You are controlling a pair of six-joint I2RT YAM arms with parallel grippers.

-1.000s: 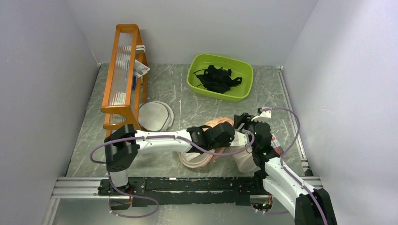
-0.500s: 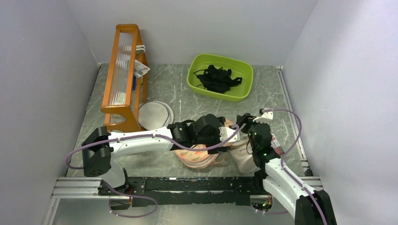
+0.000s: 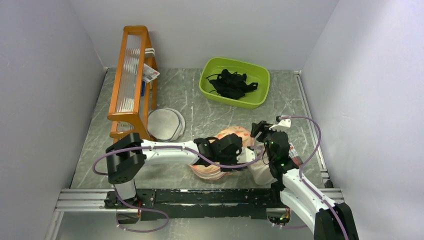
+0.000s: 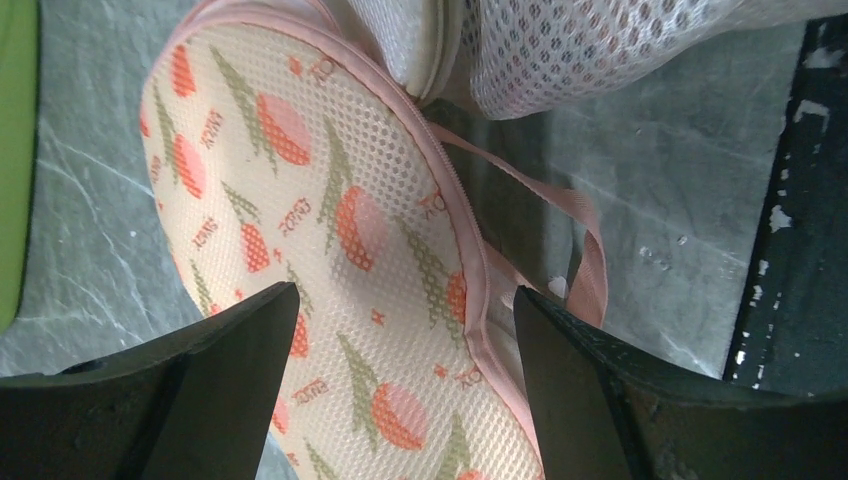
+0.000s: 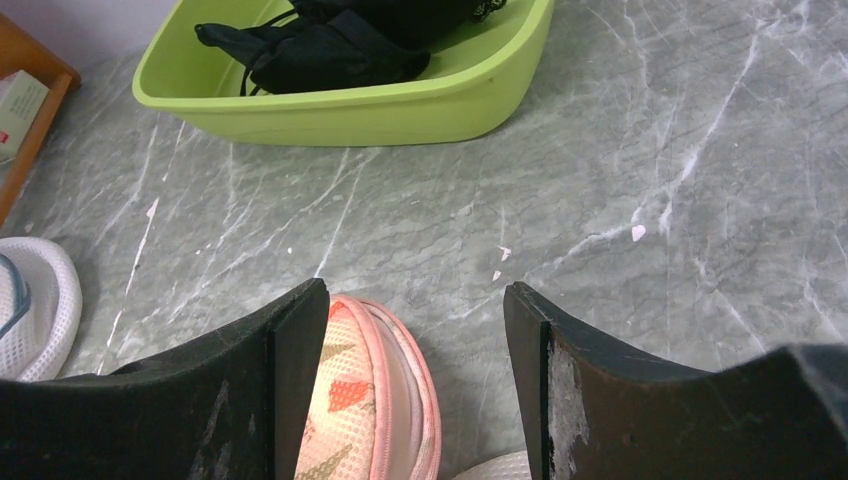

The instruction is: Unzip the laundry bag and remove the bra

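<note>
Marbled grey tabletop [image 3: 200, 102], leaf-printed mesh laundry bag [image 4: 330, 230]; left hand [image 4: 405, 300], right hand [image 5: 412, 292] apart.

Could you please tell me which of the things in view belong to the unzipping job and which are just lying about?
Part of the job:
laundry bag
left end effector, open astride the bag
right end effector, open at the bag's edge
(the bra is in the green tub)

Lying about:
green tub of black garments
round mesh disc
orange rack
pale mesh pouch
</note>
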